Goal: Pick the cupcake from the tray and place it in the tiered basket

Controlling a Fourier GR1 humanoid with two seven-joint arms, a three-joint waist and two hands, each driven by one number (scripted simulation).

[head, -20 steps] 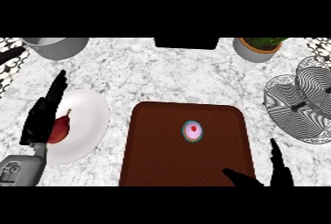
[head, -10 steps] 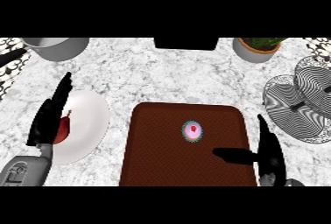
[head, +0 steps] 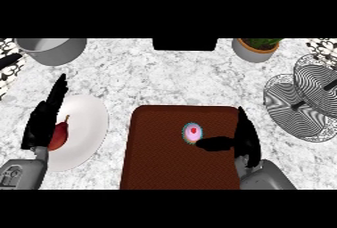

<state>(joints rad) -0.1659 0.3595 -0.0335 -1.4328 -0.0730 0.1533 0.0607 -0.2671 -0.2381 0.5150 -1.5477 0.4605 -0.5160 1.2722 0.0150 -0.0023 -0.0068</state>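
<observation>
Cupcake (head: 193, 132) sits mid-frame on the brown tray (head: 158, 156), unheld, right hand (head: 240, 139) spread wide just beside it, thumb nearly touching, apparently pre-grasp; tiered basket (head: 304, 103) waits at right edge.

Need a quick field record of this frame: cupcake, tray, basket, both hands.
cupcake: cupcake on the tray, not lifted
tray: brown tray, centre of counter
basket: tiered basket at right edge, holds nothing visible
right hand: right hand open beside the cupcake, thumb tip close to it
left hand: left hand open, resting over the white plate by a red pear
</observation>
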